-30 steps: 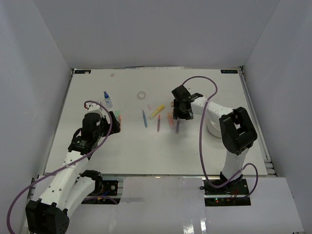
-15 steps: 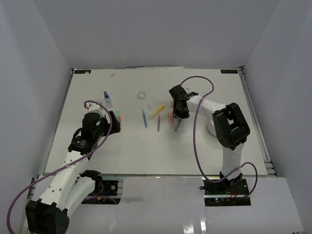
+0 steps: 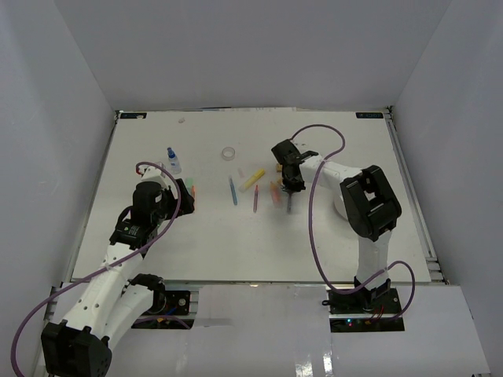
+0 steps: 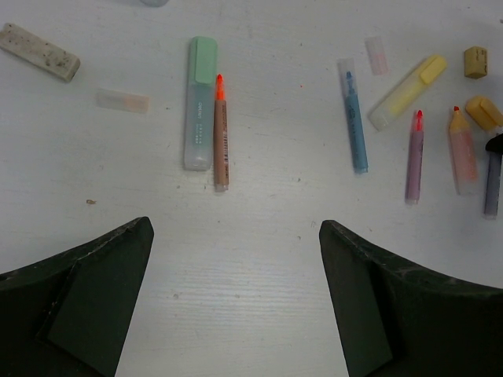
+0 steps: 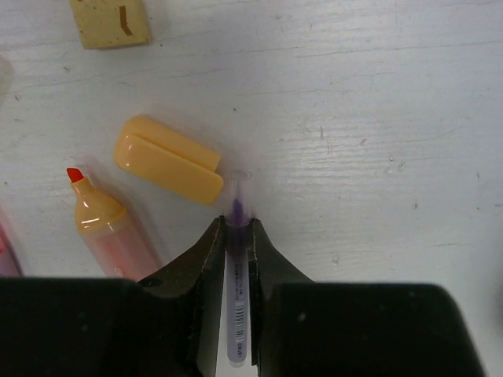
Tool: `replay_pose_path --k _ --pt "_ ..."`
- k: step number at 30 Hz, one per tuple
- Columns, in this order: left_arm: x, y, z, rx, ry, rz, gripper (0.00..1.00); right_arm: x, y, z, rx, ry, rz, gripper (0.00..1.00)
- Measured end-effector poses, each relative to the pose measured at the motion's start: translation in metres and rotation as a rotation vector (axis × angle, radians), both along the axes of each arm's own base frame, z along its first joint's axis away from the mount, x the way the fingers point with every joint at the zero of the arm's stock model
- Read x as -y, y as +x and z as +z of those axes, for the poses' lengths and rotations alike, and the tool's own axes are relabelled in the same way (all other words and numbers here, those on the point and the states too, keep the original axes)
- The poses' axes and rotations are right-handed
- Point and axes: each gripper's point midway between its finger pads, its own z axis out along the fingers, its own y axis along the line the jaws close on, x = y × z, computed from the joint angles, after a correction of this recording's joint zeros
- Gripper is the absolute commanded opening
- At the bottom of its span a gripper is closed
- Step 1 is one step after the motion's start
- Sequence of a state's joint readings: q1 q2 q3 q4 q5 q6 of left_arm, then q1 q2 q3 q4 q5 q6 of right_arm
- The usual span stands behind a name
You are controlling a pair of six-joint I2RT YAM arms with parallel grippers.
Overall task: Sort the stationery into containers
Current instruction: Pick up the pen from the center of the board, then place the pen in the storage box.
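My right gripper [image 5: 237, 228] is shut on a thin purple pen [image 5: 238, 314], low over the table; the pen tip pokes out past the fingertips. In the top view this gripper [image 3: 289, 184] is at the right end of the pen row, with the purple pen [image 3: 288, 203] trailing toward me. My left gripper [image 4: 236, 228] is open and empty above bare table, near a green highlighter [image 4: 200, 114] and an orange pen [image 4: 221, 133]. A blue pen [image 4: 354, 118], yellow highlighter [image 4: 406, 92] and pink-purple pen [image 4: 414, 153] lie further right. The white tub [image 3: 339, 206] is mostly hidden behind my right arm.
A yellow cap [image 5: 167, 159], an orange marker [image 5: 110, 228] and a tan eraser [image 5: 110, 20] lie close to my right fingers. A blue-capped bottle [image 3: 172, 159] and a clear tape ring [image 3: 229, 153] stand further back. A speckled eraser [image 4: 39, 52] lies at the left.
My right wrist has shifted slightly left and turned, and the purple pen has swung with it from slanted to nearly straight toward me. The left arm has not moved.
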State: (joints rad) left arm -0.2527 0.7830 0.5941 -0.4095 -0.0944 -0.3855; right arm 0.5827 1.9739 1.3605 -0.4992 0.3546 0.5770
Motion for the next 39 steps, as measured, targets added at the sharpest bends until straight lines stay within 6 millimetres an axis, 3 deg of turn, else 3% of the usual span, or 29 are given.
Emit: replay_pose_path --k 5,9,11,14,17,20,22,27,33,39 --pt "0.0 0.0 0.0 0.0 -0.001 -0.001 0.98 0.01 -0.009 0.003 0.022 -0.017 0.023 0.08" --pt "0.0 0.0 0.0 0.0 -0.001 -0.001 0.98 0.024 -0.02 0.028 0.094 -0.018 0.061 0.08" --pt "0.0 0.0 0.0 0.0 0.0 -0.001 0.98 0.03 -0.019 0.056 0.187 -0.008 0.074 0.08" --pt "0.0 0.0 0.0 0.0 -0.001 -0.001 0.98 0.043 -0.01 0.116 0.397 0.021 0.077 0.08" --pt "0.0 0.0 0.0 0.0 -0.001 -0.001 0.98 0.071 -0.002 0.175 0.632 0.037 0.034 0.08" --pt "0.0 0.0 0.0 0.001 -0.001 -0.001 0.98 0.105 -0.001 0.205 0.783 0.008 -0.02 0.08" --pt "0.0 0.0 0.0 0.001 -0.001 -0.001 0.98 0.127 0.0 0.209 0.844 -0.033 -0.047 0.08" --pt "0.0 0.0 0.0 0.001 0.0 -0.002 0.98 0.159 -0.001 0.19 0.876 -0.125 -0.063 0.08" --pt "0.0 0.0 0.0 0.002 0.0 -0.002 0.98 0.177 -0.003 0.175 0.897 -0.162 -0.08 0.08" --pt "0.0 0.0 0.0 0.002 0.0 -0.002 0.98 0.18 -0.004 0.17 0.92 -0.157 -0.084 0.09"
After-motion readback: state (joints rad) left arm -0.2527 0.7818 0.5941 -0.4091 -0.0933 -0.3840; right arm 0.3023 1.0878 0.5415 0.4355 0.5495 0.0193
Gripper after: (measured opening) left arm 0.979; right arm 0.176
